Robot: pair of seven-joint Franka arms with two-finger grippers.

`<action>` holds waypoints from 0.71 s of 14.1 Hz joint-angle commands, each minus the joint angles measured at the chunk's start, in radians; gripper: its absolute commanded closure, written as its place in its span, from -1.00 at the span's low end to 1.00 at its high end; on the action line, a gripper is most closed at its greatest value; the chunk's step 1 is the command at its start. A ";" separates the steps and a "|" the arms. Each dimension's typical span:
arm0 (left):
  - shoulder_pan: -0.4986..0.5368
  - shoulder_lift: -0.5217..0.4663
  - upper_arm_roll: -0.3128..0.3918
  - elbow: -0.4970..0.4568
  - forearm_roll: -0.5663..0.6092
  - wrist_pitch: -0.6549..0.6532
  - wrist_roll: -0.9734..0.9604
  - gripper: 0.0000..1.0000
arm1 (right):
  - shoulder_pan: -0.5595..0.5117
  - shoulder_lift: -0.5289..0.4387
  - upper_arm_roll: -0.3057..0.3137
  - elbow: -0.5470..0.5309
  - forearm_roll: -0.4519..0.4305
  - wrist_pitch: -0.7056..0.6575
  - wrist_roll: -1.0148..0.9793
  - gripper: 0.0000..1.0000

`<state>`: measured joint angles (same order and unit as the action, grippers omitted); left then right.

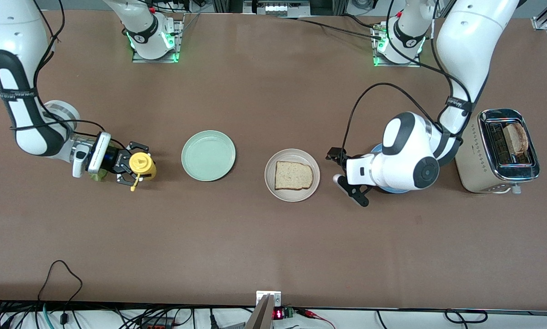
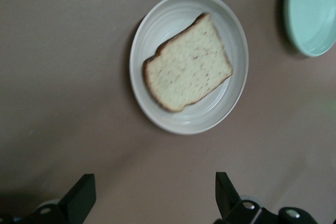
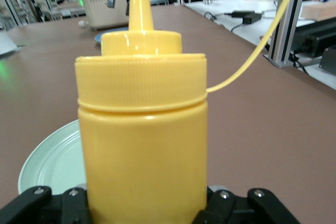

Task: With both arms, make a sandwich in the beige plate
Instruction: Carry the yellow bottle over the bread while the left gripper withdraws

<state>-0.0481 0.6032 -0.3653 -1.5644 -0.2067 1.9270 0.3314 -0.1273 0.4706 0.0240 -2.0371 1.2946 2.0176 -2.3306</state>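
White glossy shells on left arm point(image 1: 410, 157) and right arm point(image 1: 22, 91), black bands at joints, small lettering on bands. Black cables looped along links. Green LEDs at both bases, upper frame. Black two-finger left gripper point(image 1: 346, 176) and right gripper point(image 1: 134, 167), silver screws on fingers.

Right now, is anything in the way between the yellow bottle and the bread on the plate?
Yes: the mint-green plate lies on the table between the yellow squeeze bottle, held by the right gripper, and the bread slice on the beige plate.
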 commanded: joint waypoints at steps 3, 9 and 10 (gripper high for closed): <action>-0.045 -0.062 0.008 0.120 0.260 -0.228 -0.192 -1.00 | 0.151 -0.108 -0.010 0.001 -0.096 0.229 0.244 0.35; -0.013 -0.063 0.028 0.383 0.345 -0.560 -0.246 -1.00 | 0.363 -0.148 -0.012 0.031 -0.367 0.489 0.652 0.34; 0.011 -0.068 0.029 0.417 0.342 -0.578 -0.246 -1.00 | 0.391 -0.148 -0.012 0.038 -0.427 0.503 0.722 0.34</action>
<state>-0.0627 0.5308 -0.3390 -1.2365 0.1176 1.4144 0.0961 0.2135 0.3426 0.0248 -2.0089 0.9602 2.4898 -1.7340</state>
